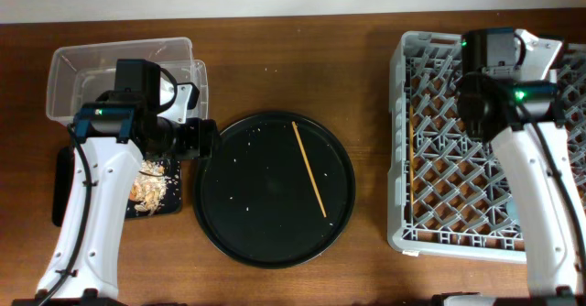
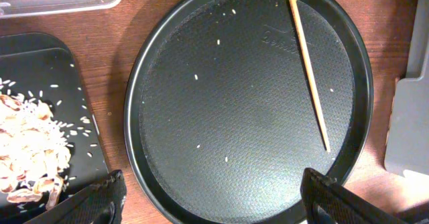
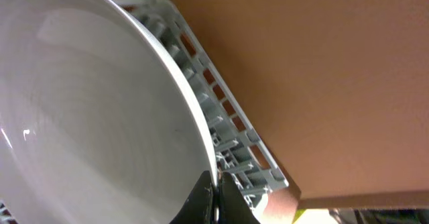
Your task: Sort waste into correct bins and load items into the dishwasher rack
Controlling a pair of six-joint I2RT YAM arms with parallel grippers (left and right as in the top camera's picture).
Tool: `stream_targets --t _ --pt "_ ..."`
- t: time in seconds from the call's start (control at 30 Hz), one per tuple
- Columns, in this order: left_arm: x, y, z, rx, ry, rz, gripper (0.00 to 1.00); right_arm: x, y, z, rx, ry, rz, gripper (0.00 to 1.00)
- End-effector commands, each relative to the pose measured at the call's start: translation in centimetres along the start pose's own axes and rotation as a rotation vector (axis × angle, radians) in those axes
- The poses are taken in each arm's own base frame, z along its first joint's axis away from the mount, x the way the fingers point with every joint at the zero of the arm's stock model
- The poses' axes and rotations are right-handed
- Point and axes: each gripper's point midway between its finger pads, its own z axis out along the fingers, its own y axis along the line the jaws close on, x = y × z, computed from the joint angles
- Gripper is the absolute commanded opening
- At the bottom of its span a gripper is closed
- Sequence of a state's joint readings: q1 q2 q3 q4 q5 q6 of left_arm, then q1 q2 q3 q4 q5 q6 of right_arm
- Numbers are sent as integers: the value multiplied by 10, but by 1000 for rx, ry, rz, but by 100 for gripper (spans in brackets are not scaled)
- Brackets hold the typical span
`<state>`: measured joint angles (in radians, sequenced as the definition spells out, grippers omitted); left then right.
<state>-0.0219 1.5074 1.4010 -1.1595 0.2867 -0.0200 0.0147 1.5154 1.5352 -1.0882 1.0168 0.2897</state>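
Rack (image 1: 458, 196) stands at the right of the table (image 1: 366, 68). One chopstick (image 1: 414, 162) lies in the rack's left part, running along the lattice. Plate (image 3: 87, 117) shows only in the right wrist view, tilted in front of the rack's wall. Whether it rests between the pegs cannot be told, and in the overhead view the arm covers it.

Round tray (image 1: 238, 224) sits mid-table. It holds the second chopstick (image 1: 309, 169), lying diagonally in its right half, and a scatter of small white grains (image 2: 196, 76).

Black tray (image 2: 40, 56) lies just left of the round tray and holds the scraps (image 2: 27, 143), a beige heap mixed with grains. Tub (image 1: 73, 68) stands behind the black tray. The left arm covers much of it, so its contents cannot be told.

Left arm reaches from the near edge across the black tray, its wrist turned toward the round tray. Left gripper (image 2: 213, 184) hangs above the round tray's left rim looking down. Its fingers stand wide apart and hold nothing.

Right arm extends from the near right corner over the rack to its far side. Right gripper (image 3: 216, 196) is clamped on the plate's rim, fingers together on the edge.
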Motion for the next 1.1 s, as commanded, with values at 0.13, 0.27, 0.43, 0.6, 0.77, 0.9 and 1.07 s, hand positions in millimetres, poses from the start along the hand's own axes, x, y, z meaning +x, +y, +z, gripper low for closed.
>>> stream_targets --t 0.13,0.27,0.43,0.6,0.77,0.9,1.07 --pt "-4 0 -5 3 -19 5 83 25 62 40 -82 149 -68 4" --pt "-4 0 -5 3 -19 5 83 38 85 54 -77 196 -130 4" --pt "-5 0 -5 3 -23 6 83 37 115 30 -181 166 -158 4" --pt "-5 0 -5 3 -22 6 87 47 152 -18 -280 112 -278 40" --pt "-5 -1 -4 4 -22 7 99 48 140 -41 -444 151 -211 64" --pt "-6 -13 -4 71 -27 12 99 37 91 -67 -651 174 -22 74" --pt "-25 -61 19 156 -63 54 99 81 51 -51 -761 442 37 79"
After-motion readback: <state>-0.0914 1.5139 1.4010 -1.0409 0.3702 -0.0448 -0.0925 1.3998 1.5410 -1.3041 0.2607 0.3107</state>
